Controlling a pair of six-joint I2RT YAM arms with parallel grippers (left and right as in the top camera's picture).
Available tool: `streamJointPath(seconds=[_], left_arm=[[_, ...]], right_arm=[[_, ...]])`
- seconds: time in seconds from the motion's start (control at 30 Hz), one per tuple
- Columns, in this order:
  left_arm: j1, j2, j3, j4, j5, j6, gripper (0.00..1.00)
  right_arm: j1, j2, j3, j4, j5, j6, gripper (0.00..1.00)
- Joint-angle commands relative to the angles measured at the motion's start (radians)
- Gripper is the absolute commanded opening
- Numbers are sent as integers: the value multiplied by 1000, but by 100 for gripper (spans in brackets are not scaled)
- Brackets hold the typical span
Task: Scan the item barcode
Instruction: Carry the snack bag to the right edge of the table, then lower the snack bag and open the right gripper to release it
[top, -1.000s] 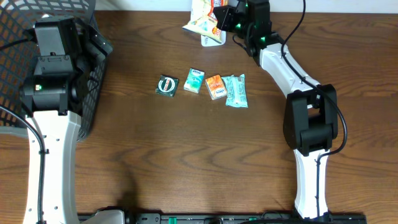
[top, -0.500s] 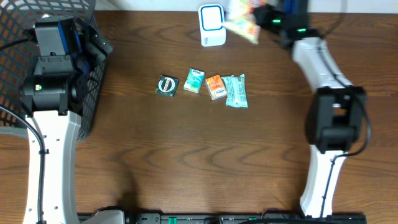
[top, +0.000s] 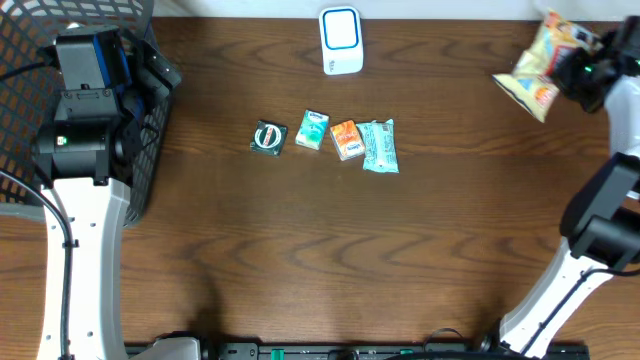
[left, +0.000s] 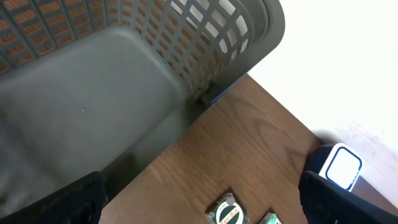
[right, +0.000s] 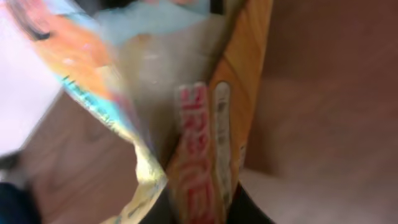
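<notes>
Held: snack bag (top: 535, 65) edge pinched in right fingers (top: 580, 70), well apart from scanner (top: 341, 40), likely for setting aside. Idle: left fingers (top: 150, 70) wide, by basket (top: 30, 40).

Grey basket (top: 25, 60) at table (top: 300, 260) left; dark-green pkt (top: 268, 137), teal pkt (top: 313, 130), orange pkt (top: 345, 139), pale-teal pkt (top: 379, 146) in row.

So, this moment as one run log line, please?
right gripper: holds snack bag, far right of scanner | left gripper: open, at basket

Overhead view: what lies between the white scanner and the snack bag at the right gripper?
Nothing; the overhead view shows only bare table between the scanner and the snack bag in the right gripper.
</notes>
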Motion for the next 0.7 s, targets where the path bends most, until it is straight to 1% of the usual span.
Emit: streamJointPath(seconds=[0.0,0.03,0.07,0.13,0.2,0.33,0.47,0.57,0.67], left_arm=[[4,-5,2,-3,-2,-12,98],[4,-5,2,-3,-2,-12,98],[4,-5,2,-3,-2,-12,98],[4,-5,2,-3,-2,-12,98],[4,-5,2,-3,-2,-12,97],[4,-5,2,-3,-2,-12,98],[4,-5,2,-3,-2,-12,98],[4,-5,2,-3,-2,-12,98],[4,-5,2,-3,-2,-12,98]], right_arm=[[-43,-43,22,-30,-5,-15,38],[-52,-43,22,-37,-5,-15,61],[-60,-43,22,-45,-5,-15,73],[-74,-44,23,-58,-5,-15,83],[-86,-46,23,-64,-36,-15,88],[-96,-48,23,-52,-199,-18,89],[-71,-48,23,-38,-331,-55,85],[-33,-48,22,-69,-311,-108,80],[21,-47,14,-108,-156,-117,72]])
